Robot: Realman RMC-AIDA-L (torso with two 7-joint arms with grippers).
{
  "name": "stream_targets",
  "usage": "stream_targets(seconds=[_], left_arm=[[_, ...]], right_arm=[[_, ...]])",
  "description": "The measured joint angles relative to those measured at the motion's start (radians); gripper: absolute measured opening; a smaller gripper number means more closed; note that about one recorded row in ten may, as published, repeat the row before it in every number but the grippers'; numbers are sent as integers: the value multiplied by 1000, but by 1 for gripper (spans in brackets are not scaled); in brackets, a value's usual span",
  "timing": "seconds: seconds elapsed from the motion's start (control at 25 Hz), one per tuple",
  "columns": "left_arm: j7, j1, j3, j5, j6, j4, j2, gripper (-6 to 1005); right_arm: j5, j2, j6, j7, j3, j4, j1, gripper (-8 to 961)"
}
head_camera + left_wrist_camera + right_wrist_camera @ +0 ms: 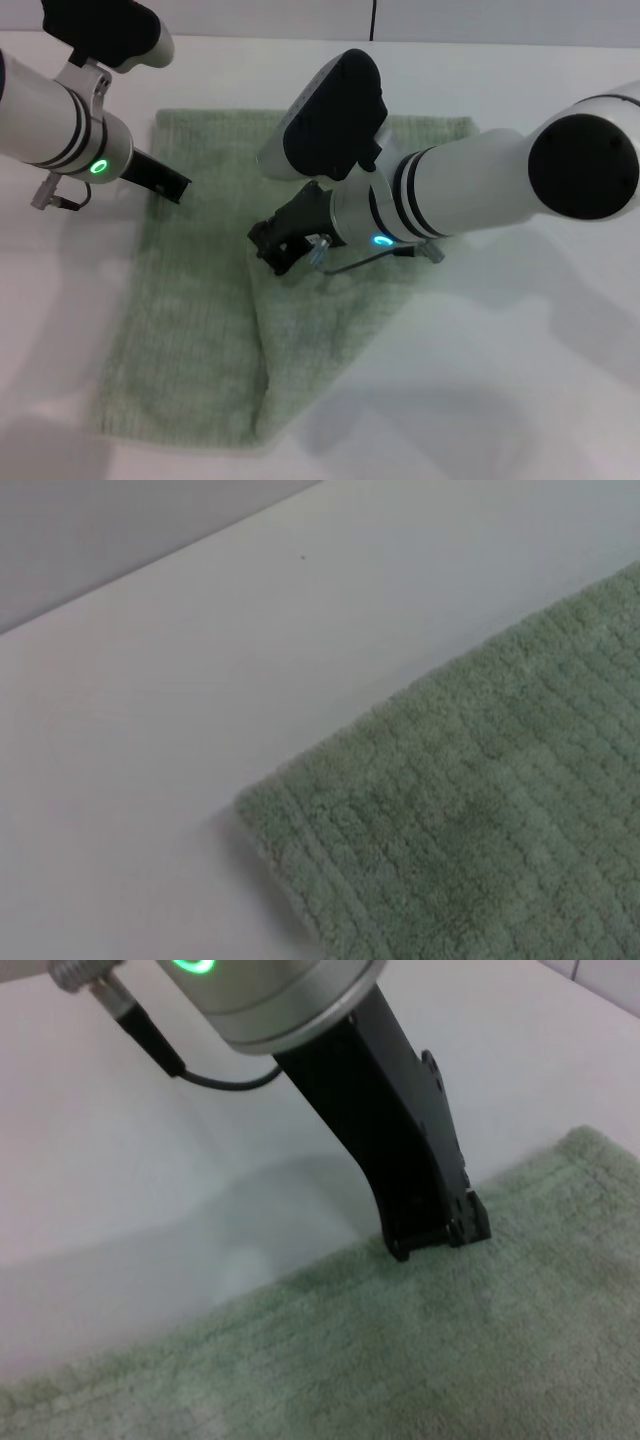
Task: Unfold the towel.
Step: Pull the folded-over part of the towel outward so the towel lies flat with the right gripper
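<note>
Spread on the white counter (540,400): the towel (190,330), pale sage green and ribbed. Still partly folded: the towel's right portion doubled over toward its middle, making a long diagonal crease down to a blunt point at the near edge. Lying flat on the towel's left half, a single layer reaching the near left corner.

Farther back, at the towel's centre, just where the folded flap's edge begins: the right hand (275,250), black, angled down from a white arm with a blue ring light. Appears to press into or pinch the flap's edge; probably placed there because that loose edge is the one to draw back toward the towel's right to open the fold. Fingers look close together, but whether clamped on cloth cannot be told.

Farther still, at the towel's far left edge: the left hand (178,189), black and narrow, tip down on the cloth just inside the hem. Seen from the right wrist view, the same left hand (440,1230) rests its tip on the pile beside the counter, fingers together, nothing visibly gripped between them. Likely pinning that side so the towel stays put while the flap moves.

From the left wrist view: only a rounded corner of the towel (480,820) on bare counter (150,730).
</note>
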Motion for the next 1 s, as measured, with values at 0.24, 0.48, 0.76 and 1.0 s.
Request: stream_targets(seconds=[0.24,0.48,0.76,1.0], left_arm=[[0,-1,0,0,0,2,0,41],[0,-1,0,6,0,2,0,42],[-2,-1,0,9,-6,-4,-1,43],[-3,-1,0,9,-7,-6,-2,44]], right_arm=[[-36,0,39,-20,51,68,-35,-2],[-103,-2,142,-20,111,183,-78,-1],[-194,-2,330,-20,203,359,-139,-1],[-242,-3,426,-15,231,455,-167,-2]])
